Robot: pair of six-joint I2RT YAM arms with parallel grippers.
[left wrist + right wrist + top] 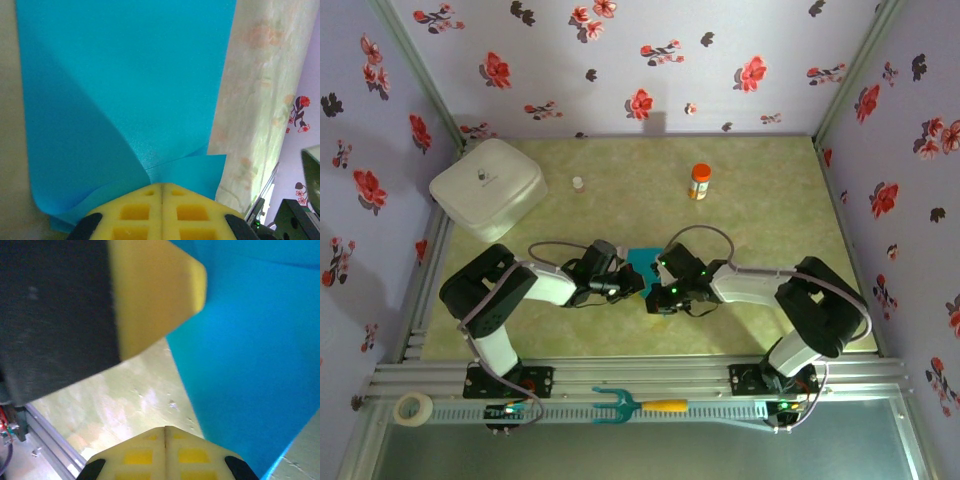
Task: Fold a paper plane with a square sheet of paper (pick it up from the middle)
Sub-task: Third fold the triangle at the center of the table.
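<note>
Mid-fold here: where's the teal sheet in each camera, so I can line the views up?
Top external: the teal sheet lies in the middle of the pale green tabletop.
Left wrist: the sheet covers most of the picture, from the top edge down.
Right wrist: the sheet fills the right side.
Shared landmark: the tabletop bordering the sheet.

Honestly I'm not managing to read any text here. The white rounded box (487,187) is showing a small dark mark on its lid, but it's coming out way too tiny to make out. The orange bottle (700,182) is wearing a pale label band, and whatever's printed on it is blurring into nothing.
</note>
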